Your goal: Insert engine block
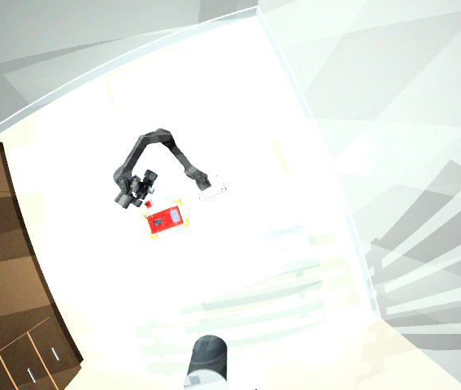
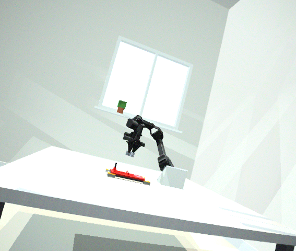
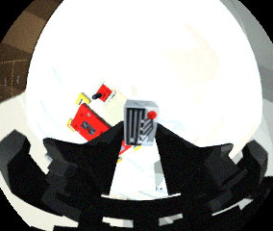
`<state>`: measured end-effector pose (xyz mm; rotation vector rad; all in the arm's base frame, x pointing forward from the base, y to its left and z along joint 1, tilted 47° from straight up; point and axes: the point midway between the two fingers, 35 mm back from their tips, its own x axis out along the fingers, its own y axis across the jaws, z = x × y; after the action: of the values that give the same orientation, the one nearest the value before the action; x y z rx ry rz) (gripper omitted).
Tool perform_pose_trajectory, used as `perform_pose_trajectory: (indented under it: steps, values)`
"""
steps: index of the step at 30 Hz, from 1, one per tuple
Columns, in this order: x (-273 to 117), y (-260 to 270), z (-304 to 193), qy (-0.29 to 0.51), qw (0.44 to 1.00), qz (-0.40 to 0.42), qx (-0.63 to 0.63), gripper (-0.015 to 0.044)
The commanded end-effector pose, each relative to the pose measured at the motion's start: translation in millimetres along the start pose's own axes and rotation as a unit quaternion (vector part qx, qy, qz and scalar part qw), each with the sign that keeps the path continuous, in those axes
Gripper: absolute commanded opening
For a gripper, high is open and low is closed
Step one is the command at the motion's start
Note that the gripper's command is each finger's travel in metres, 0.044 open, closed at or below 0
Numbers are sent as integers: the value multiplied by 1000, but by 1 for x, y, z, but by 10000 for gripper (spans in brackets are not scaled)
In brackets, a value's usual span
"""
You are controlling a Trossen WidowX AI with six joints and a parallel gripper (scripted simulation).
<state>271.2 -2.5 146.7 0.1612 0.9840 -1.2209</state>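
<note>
The engine block [image 2: 129, 153] [image 3: 140, 113] is a small grey block with dark slots and a red dot on its face. My gripper [image 2: 131, 151] [image 3: 139, 125] is shut on it and holds it in the air well above the table. The slots show on the left of the block's face in the wrist view, the red dot on the right. The red car body [image 1: 167, 227] [image 2: 133, 175] [image 3: 81, 119] lies flat between yellow corner pieces. It has a dark grey patterned patch at one end and a pale rectangle at the other. The wrist view hides part of the body behind the left finger.
A small red part [image 1: 148, 204] [image 3: 106, 91] with a black lever stands beside the car body, on a pale base. A pale box [image 2: 175, 177] stands by the arm's foot. The table's near edge [image 2: 142, 217] shows in the exterior view.
</note>
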Motion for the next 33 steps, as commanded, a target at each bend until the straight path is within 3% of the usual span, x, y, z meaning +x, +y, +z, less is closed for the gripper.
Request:
perform_pose_trajectory:
  steps: [1, 33]
  values:
    - [2, 13, -4, 3, 1000, 0, -30, 0]
    - [34, 94, -44, 11, 972, -15, -233, 0]
